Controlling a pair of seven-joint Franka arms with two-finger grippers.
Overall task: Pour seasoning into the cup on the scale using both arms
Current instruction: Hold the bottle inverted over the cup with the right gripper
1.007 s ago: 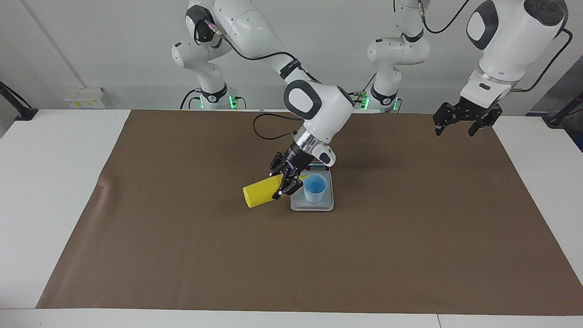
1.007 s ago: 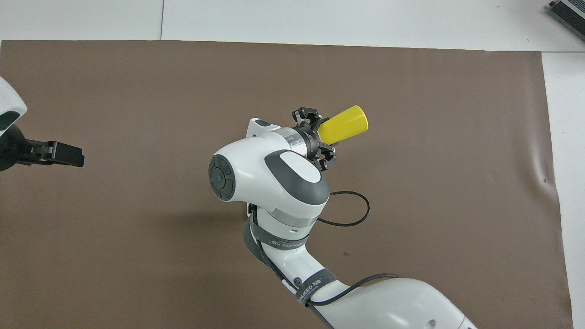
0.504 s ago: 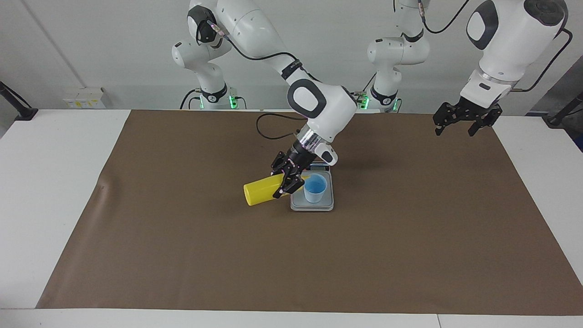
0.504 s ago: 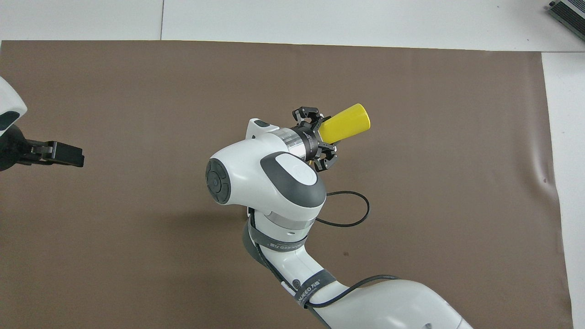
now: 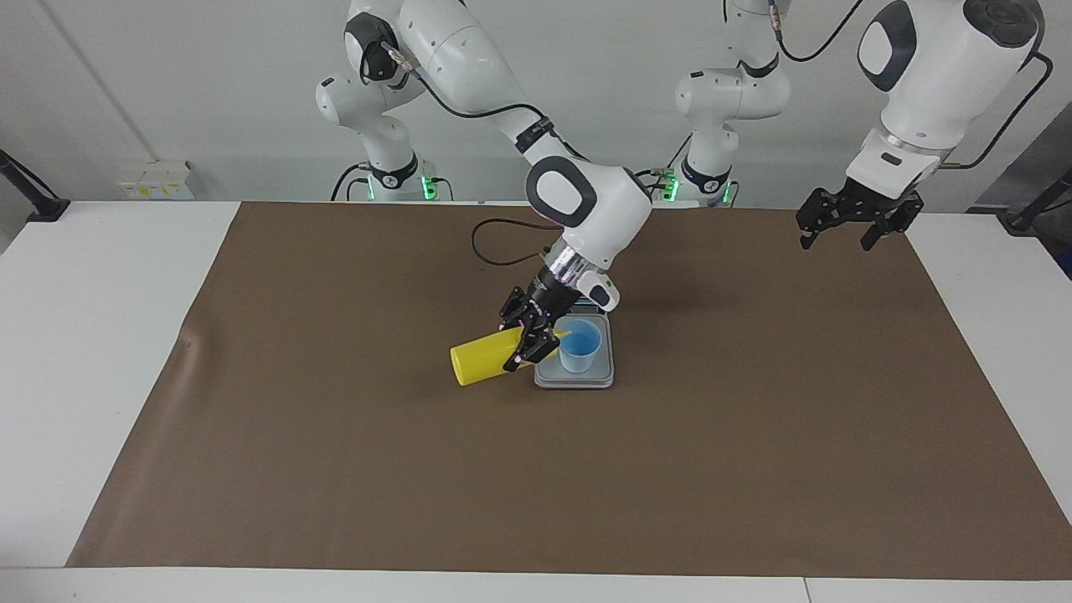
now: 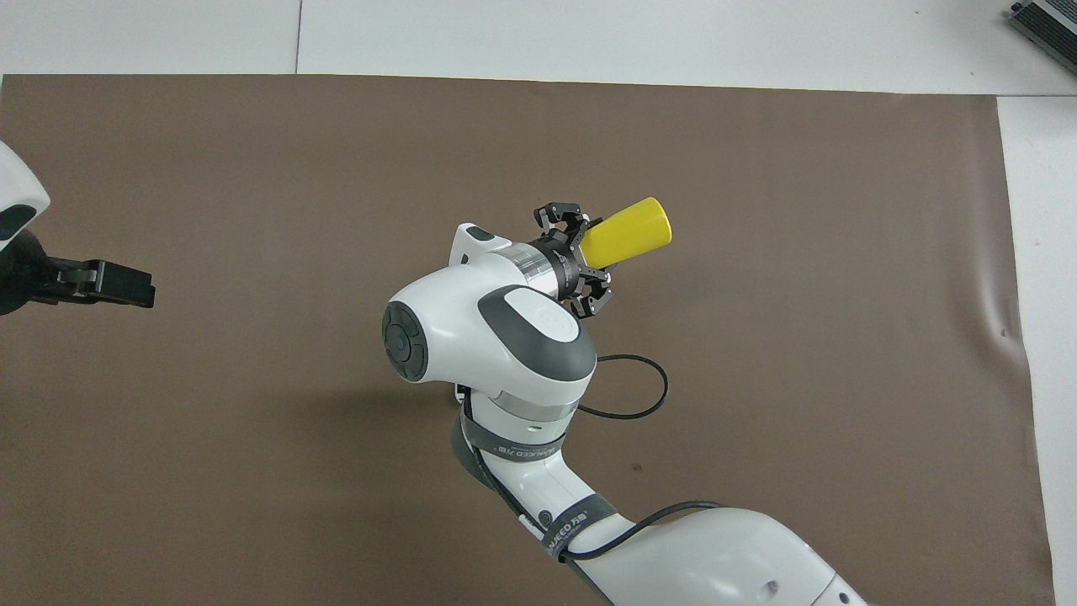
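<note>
My right fingers (image 5: 531, 339) are clamped on the yellow seasoning bottle (image 5: 479, 360), which lies nearly flat in the air. Its base points to about eight o'clock from the cup in the facing view, and its nozzle reaches the rim of the light-blue cup (image 5: 579, 345). The cup stands upright on the grey scale (image 5: 574, 375), on the brown mat (image 5: 335, 435) in the middle of the bench (image 5: 100, 335). My left fingers (image 5: 846, 224) are apart and hold nothing; that arm waits high over the mat's corner at its own end.
</note>
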